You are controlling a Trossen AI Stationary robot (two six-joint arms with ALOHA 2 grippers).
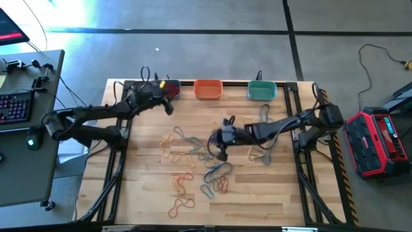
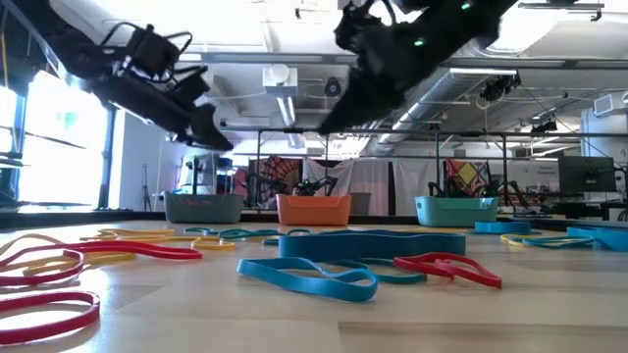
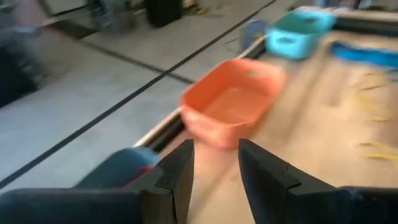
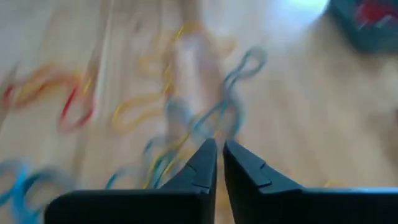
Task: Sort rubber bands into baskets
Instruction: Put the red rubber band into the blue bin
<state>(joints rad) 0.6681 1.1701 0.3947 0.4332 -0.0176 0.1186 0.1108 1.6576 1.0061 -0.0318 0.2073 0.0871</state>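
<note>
Along the table's far edge: three baskets in a row; grey-blue basket (image 1: 168, 87), orange basket (image 1: 208, 88), teal-green basket (image 1: 262, 90)
Left gripper (image 3: 216, 163): raised over the grey-blue basket end of the row; fingers spread apart, nothing between them
Right gripper (image 4: 219, 155): hanging above the pile near the table's middle; fingers nearly together with a thin gap, nothing seen pinched
Rubber bands (image 1: 193, 161): red, yellow and blue loops scattered loose on the wooden table (image 1: 148, 193), tangled at the centre; a red one shows inside the grey-blue basket
</note>
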